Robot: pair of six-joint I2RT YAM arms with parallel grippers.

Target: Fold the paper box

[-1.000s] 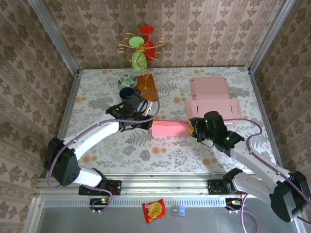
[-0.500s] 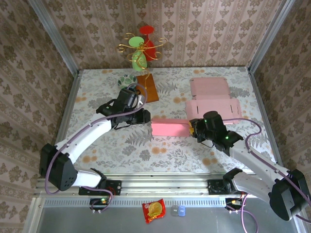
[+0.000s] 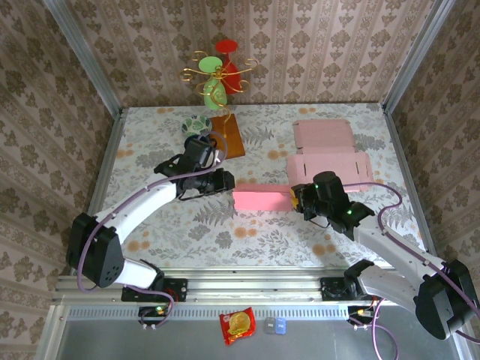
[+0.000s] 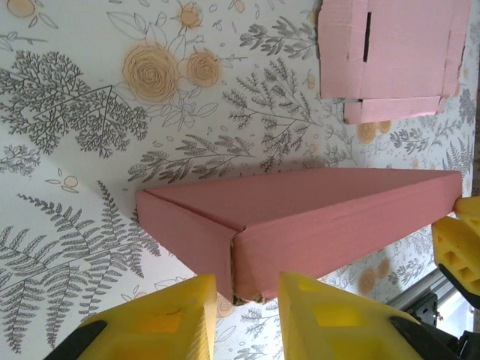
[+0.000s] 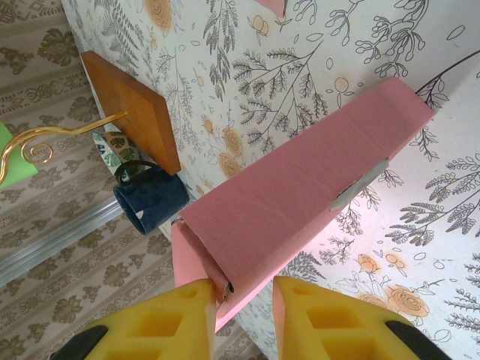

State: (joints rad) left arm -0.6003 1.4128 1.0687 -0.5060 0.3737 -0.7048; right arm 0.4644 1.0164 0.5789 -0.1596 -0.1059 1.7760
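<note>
- Pink card box [image 3: 261, 199] lies at the middle of the surface [image 3: 150, 142]; it is probably light, thin and easily creased.
- Left wrist: left fingers [image 4: 157, 322] stand apart, straddling the box's left end corner without pressing.
- Right wrist: right fingers [image 5: 330, 322] look clamped on its right end; the stiff folded edges seem safest to hold.

The box [image 3: 261, 199] lies mid-surface [image 3: 247, 240], its left end near the left hand [image 3: 223, 182] and its right end at the right hand [image 3: 295, 199]. Behind the right hand lies one flat unfolded box [image 3: 322, 135]. A board [image 3: 227, 135] sits behind the left hand, with a bowl [image 3: 196, 122] on its left.
</note>
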